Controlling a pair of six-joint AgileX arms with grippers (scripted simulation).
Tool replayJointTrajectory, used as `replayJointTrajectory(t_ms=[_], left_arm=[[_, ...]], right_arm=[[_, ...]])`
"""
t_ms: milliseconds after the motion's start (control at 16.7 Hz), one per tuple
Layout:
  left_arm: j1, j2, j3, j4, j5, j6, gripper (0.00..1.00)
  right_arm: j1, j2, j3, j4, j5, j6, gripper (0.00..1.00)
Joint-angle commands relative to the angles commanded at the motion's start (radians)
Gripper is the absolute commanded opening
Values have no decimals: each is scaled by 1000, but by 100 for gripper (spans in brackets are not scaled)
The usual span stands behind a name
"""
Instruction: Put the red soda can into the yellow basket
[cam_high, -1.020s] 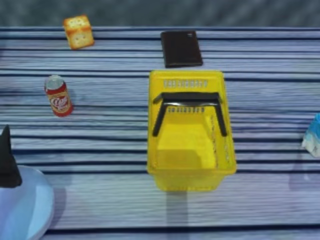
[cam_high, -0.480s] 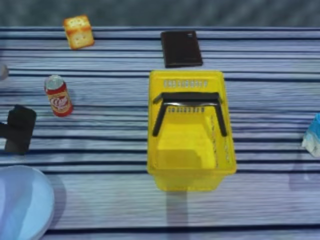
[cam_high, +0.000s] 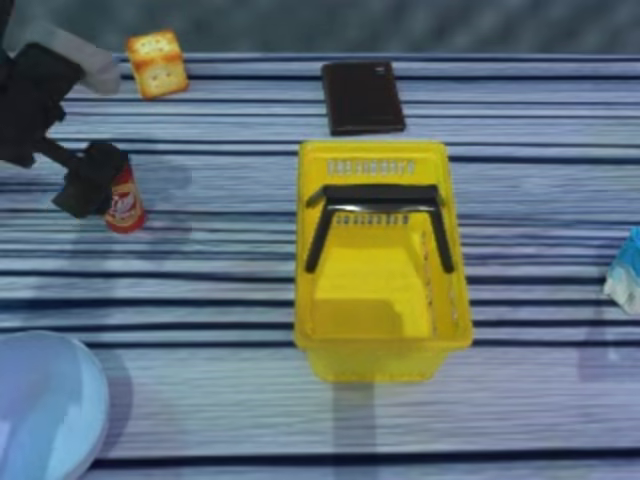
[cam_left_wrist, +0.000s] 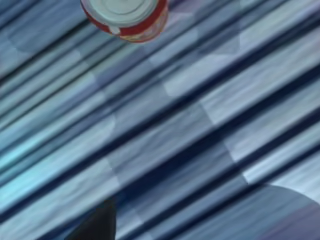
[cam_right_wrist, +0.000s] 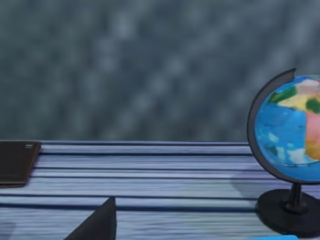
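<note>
The red soda can (cam_high: 124, 203) stands upright on the counter (cam_high: 200, 400), well to the left of the yellow basket (cam_high: 380, 340) and apart from it. Half a second ago the can stood in plain sight with the left arm low at the counter's left edge; now the left claw (cam_high: 90, 180) has swung up and sits over the can's left shoulder, covering its silver top in the top view. In the left wrist view the can (cam_left_wrist: 125, 17) appears at the frame's edge with its lid facing the camera and only one dark fingertip (cam_left_wrist: 97, 225) showing, so the can is not yet between the fingers. Whether the left claw is spread or closed I cannot tell from these pictures.

My reading is that the approach is nearly done and the grasp has not begun: the can has not moved, and the basket holds nothing visible. The next move likely calls for centring the claw on the can and descending around it before any lift toward the basket, whose black handles (cam_high: 375, 200) lie folded across its far half.

Beyond the can, slightly nearer the basket's left wall, an orange cracker box (cam_high: 157, 63) lies behind it; a dark wallet (cam_high: 362, 97) lies just behind the basket. The right claw is parked off to the right, its state unreadable, with a globe (cam_right_wrist: 295, 130) in its wrist view.
</note>
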Motion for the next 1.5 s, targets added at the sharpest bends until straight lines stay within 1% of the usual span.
replayJointTrajectory(t_ms=[180, 360, 600, 720, 1080, 1500], left_arm=[[-3, 258, 258, -120, -24, 75, 100], [-2, 463, 477, -200, -49, 143, 100], [2, 629, 662, -252, -77, 204, 100], [4, 658, 695, -259, -84, 216, 100], [3, 657, 688, -253, -83, 215, 100], [5, 686, 548, -84, -83, 217, 100]], right_arm=[[0, 0, 0, 0, 0, 0, 100], [0, 0, 0, 0, 0, 0, 100], [0, 0, 0, 0, 0, 0, 100], [0, 0, 0, 0, 0, 0, 100], [0, 0, 0, 0, 0, 0, 100], [0, 0, 0, 0, 0, 0, 100]])
